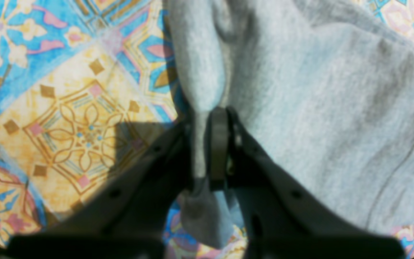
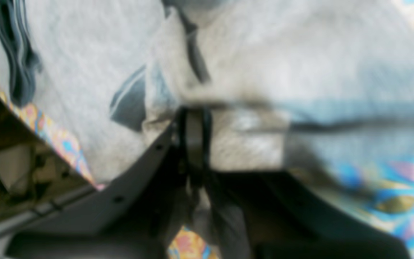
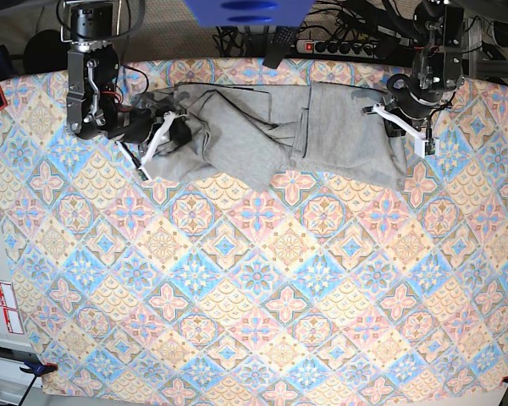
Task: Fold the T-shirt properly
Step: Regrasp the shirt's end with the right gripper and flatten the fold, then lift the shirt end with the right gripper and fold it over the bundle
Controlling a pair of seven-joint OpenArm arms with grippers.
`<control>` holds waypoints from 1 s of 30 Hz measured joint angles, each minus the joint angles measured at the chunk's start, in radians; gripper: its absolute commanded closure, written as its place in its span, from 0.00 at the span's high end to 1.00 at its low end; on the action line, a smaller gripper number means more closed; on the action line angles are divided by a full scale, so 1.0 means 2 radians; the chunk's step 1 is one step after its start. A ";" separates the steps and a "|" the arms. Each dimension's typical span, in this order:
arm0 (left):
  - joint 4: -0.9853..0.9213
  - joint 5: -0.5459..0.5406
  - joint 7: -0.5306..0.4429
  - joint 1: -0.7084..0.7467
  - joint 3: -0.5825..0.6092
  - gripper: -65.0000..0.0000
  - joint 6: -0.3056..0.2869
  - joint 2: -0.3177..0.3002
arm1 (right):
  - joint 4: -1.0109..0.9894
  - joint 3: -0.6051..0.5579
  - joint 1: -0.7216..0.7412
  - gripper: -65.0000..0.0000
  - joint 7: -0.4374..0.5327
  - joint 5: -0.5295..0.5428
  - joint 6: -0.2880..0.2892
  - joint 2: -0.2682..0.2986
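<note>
Left gripper (image 1: pixel 212 144) is pinched tight on a ridge of the T-shirt (image 1: pixel 318 108), prob. to lift that edge for folding. Right gripper (image 2: pixel 194 140) looks closed on bunched cloth too, tho blurry. Shirt lies rumpled along the far side of the tablecloth (image 3: pixel 254 279), betw. both arms.

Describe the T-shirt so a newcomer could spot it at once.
Look at the table covered by the colourful diamond-patterned tablecloth, then along its far edge. There the T-shirt lies crumpled in a long band between the two arms. It is the only plain grey cloth on the busy pattern.
</note>
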 measured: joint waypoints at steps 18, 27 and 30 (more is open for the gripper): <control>0.046 -0.002 0.002 0.025 0.000 0.44 0.000 0.000 | 0.001 0.054 -0.002 0.00 0.002 -0.001 0.003 0.000; 0.046 -0.002 0.005 0.031 -0.005 0.48 0.003 0.000 | 0.009 0.054 -0.002 0.00 -0.001 -0.002 0.003 0.002; 0.046 -0.003 0.005 0.039 -0.034 0.48 0.001 0.000 | 0.048 0.054 -0.006 0.00 -0.007 -0.003 0.002 0.002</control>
